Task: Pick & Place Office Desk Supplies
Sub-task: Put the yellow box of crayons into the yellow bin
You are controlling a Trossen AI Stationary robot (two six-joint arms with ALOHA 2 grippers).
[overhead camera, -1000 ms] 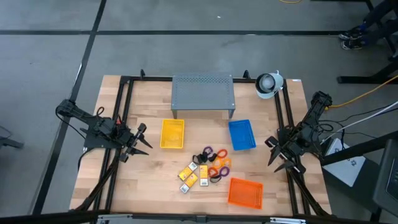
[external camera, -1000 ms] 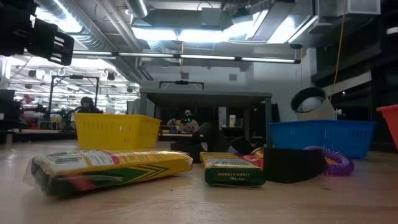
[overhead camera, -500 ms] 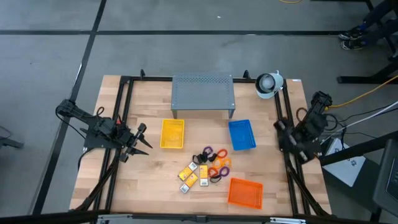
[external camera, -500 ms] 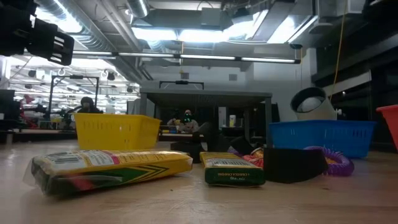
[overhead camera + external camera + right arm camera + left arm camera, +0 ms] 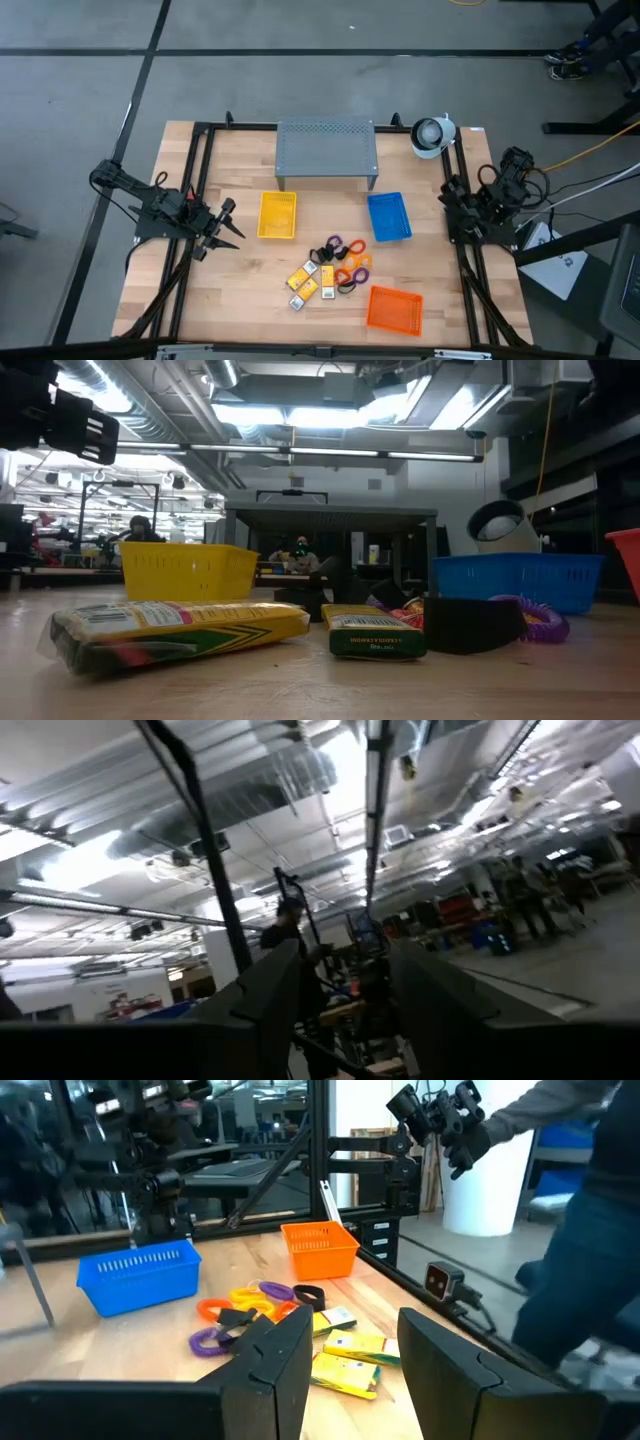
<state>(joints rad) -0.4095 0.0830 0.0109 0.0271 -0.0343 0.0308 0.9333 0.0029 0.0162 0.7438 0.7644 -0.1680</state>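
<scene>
The office desk supplies lie in a cluster on the wooden table: yellow-and-white packets (image 5: 308,283) (image 5: 170,630), coloured loops (image 5: 350,264) (image 5: 245,1302) and small black clips (image 5: 325,255). All of them rest flat on the tabletop. At the table's left edge my left gripper (image 5: 232,222) (image 5: 355,1370) is level and open, pointing toward the cluster with nothing between its fingers. My right gripper (image 5: 448,205) (image 5: 345,1020) is at the table's right edge, raised and tipped upward. It is open and empty, and its wrist view shows the ceiling and the room beyond.
A yellow tray (image 5: 277,215), a blue tray (image 5: 388,217) and an orange tray (image 5: 394,309) ring the cluster. A grey perforated stand (image 5: 327,150) is at the far middle and a white round lamp (image 5: 432,135) at the far right. A person (image 5: 585,1230) stands beyond the table.
My right gripper has risen at the table's right edge, tipping from level to pointing upward and rolling at the wrist. Its fingers keep the same gap. The supplies lie as before.
</scene>
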